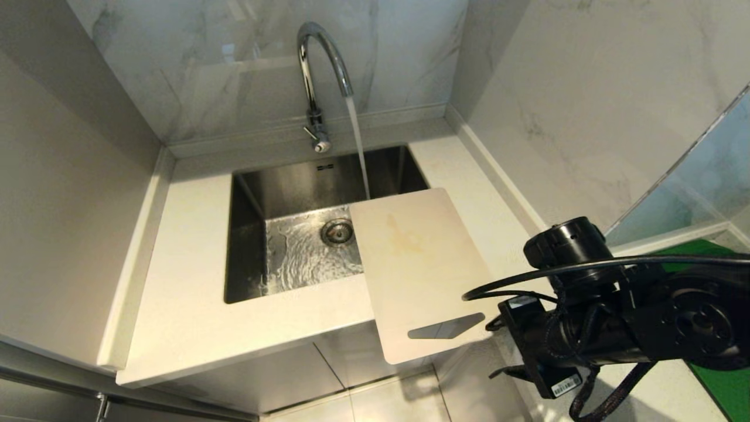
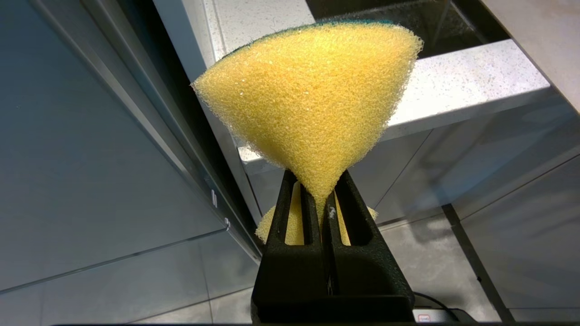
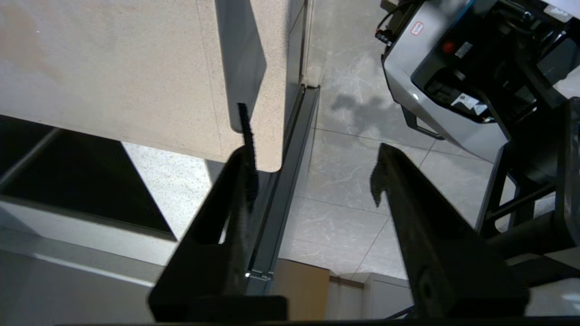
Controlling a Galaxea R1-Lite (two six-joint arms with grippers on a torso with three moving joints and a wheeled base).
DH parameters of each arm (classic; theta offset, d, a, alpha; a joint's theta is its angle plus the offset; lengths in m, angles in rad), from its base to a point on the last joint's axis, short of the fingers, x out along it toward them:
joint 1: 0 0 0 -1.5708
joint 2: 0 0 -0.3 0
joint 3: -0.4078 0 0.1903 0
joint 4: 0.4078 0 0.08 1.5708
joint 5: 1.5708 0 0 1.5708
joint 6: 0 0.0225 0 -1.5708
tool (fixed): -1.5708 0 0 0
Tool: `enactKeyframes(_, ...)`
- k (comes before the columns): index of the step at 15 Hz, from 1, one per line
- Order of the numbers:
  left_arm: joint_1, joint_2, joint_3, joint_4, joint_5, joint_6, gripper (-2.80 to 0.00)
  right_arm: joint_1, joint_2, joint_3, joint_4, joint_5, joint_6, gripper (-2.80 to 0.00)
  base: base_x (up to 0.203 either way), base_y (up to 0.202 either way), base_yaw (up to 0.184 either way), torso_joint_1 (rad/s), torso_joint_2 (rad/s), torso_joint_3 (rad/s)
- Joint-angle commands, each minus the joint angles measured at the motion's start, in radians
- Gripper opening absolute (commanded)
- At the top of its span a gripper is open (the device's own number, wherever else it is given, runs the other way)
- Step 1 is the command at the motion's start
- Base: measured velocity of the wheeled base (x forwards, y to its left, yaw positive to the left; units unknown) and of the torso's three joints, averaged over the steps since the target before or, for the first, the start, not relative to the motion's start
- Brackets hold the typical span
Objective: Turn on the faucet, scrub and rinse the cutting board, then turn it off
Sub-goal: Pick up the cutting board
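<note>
The chrome faucet stands behind the sink with water streaming from its spout. The cream cutting board lies flat over the sink's right edge and counter, its slotted end overhanging the counter front. My right arm hangs just right of that end. My right gripper is open beside the cutting board corner; one fingertip overlaps the corner and nothing sits between the jaws. My left gripper, high in front of the counter, is shut on a yellow sponge with a green back.
The steel sink holds rippling water around its drain. White counter surrounds it, with marble walls close at the back and right and a plain grey panel on the left. A green mat lies at the far right. My base stands on the tiled floor below.
</note>
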Motion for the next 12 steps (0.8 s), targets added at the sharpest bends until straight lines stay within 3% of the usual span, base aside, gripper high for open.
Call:
enactKeyframes(1, 0.000, 0.002, 0.002, 0.000, 0.000, 0.000, -2.80, 0.020, 0.054, -0.002, -0.007, 0.000, 0.010, 0.00, 0.000, 0.000, 0.000, 0.000, 0.00, 0.000)
enactKeyframes(12, 0.000, 0.002, 0.002, 0.000, 0.000, 0.000, -2.80, 0.043, 0.219, 0.001, -0.093, -0.019, 0.005, 0.00, 0.000, 0.000, 0.000, 0.000, 0.00, 0.000)
